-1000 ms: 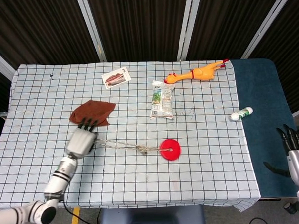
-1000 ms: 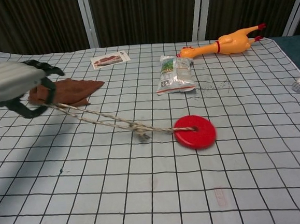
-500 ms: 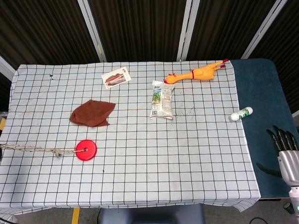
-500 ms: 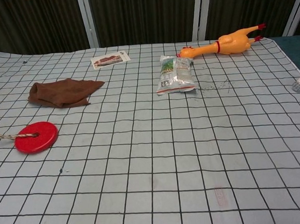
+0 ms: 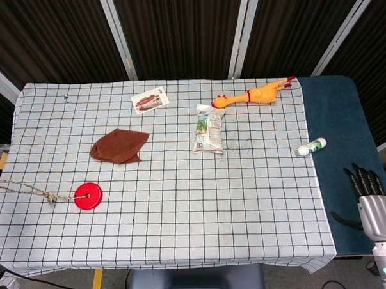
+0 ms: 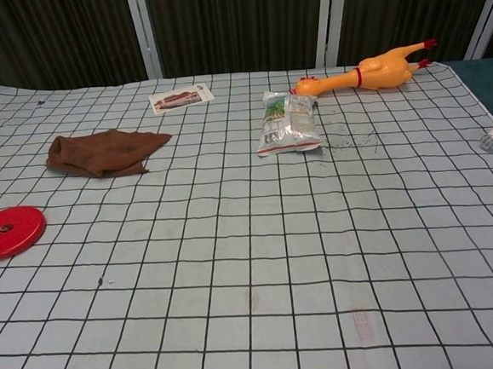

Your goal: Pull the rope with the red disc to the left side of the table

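From the head view, the red disc [image 5: 89, 196] lies flat on the checked tablecloth [image 5: 183, 215], near the left edge of the table. Half a second ago it sat a bit more to the right, so it has slid further left. The rope [image 5: 28, 189] is tied through the hole in the disc and runs left, off the edge of the cloth. The left hand does not show here, so I cannot tell what holds the rope. The brown cloth [image 5: 119, 146] sits above and to the right of the disc, in the same spot as before. The snack packet [image 5: 208, 129], the rubber chicken [image 5: 255, 95], the picture card [image 5: 150, 99] and the small white bottle [image 5: 310, 147] have not moved. The right hand [image 5: 374, 204] is low at the right, over the bare blue end of the table, with its fingers pointing up and a little apart, holding nothing. It has hardly moved.

From the chest view, the red disc [image 6: 8, 230] is now at the far left side of the picture, partly cut off. Before, all of it showed. Only a tiny bit of rope shows in its hole. The brown cloth [image 6: 103, 152] is behind it, apart from it. The snack packet [image 6: 289, 123], the rubber chicken [image 6: 372, 68] and the picture card [image 6: 181, 97] lie further back. No hand shows here.
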